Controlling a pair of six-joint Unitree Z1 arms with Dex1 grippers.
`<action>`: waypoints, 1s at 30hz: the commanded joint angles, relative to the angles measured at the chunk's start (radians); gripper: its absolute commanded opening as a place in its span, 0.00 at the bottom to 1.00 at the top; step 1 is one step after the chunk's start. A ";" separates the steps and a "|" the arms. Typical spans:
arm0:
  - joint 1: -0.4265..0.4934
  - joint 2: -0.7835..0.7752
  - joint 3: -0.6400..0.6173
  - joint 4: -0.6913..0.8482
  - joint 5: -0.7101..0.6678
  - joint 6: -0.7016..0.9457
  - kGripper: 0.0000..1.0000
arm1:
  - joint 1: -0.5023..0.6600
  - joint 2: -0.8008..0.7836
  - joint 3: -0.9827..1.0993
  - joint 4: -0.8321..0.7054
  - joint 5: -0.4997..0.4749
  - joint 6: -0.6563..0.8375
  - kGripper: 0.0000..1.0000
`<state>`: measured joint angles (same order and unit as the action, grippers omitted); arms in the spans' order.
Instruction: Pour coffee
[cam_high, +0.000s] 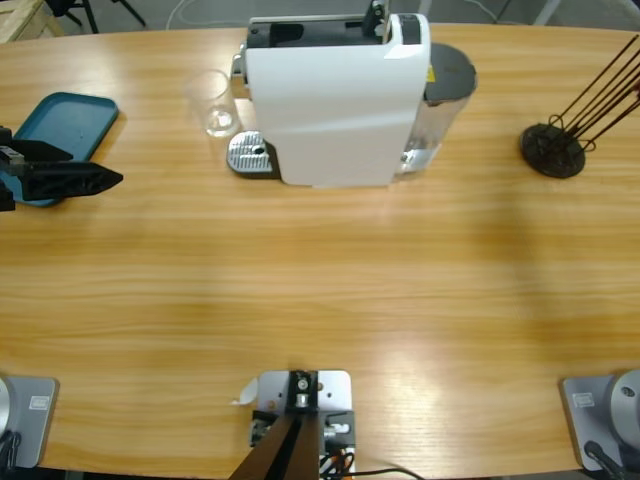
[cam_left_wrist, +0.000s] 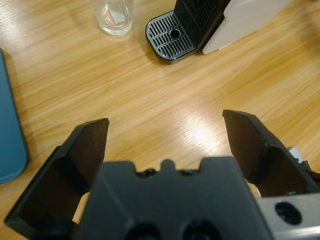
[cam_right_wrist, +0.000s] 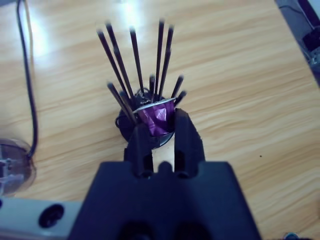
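Observation:
The white coffee machine (cam_high: 335, 100) stands at the table's far middle, its drip tray (cam_high: 250, 155) to its left side. Beside that is a clear glass (cam_high: 218, 105) that looks empty; no coffee shows anywhere. My left gripper (cam_high: 105, 180) comes in from the left edge and faces the glass (cam_left_wrist: 115, 17) and drip tray (cam_left_wrist: 170, 37) from a distance, open with nothing between its fingers (cam_left_wrist: 167, 122). My right gripper (cam_right_wrist: 160, 125) is outside the high view. It looks down on a purple capsule (cam_right_wrist: 156, 114) held between its jaws, above the black rod holder (cam_high: 553, 150).
A teal tray (cam_high: 70, 120) lies at the far left, just behind the left gripper. The holder's long black rods (cam_high: 600, 85) rise up and to the right. A black cable (cam_right_wrist: 27, 75) runs across the table near the machine's water tank (cam_high: 440, 110).

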<state>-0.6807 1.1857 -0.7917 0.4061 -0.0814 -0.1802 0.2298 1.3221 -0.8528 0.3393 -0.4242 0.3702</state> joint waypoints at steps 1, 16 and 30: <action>0.001 0.014 0.035 -0.016 -0.018 -0.004 0.99 | 0.001 -0.093 -0.103 0.155 -0.015 -0.020 0.00; -0.014 0.017 0.031 -0.018 -0.036 0.043 0.99 | 0.489 -0.127 -0.411 0.395 0.092 -0.724 0.00; -0.017 0.052 0.073 -0.028 -0.052 0.127 0.98 | 0.830 0.159 -0.849 0.696 0.252 -0.967 0.00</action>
<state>-0.6900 1.1856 -0.7529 0.3963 -0.1144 -0.0652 0.9900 1.2898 -1.5242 1.0162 -0.2323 -0.5802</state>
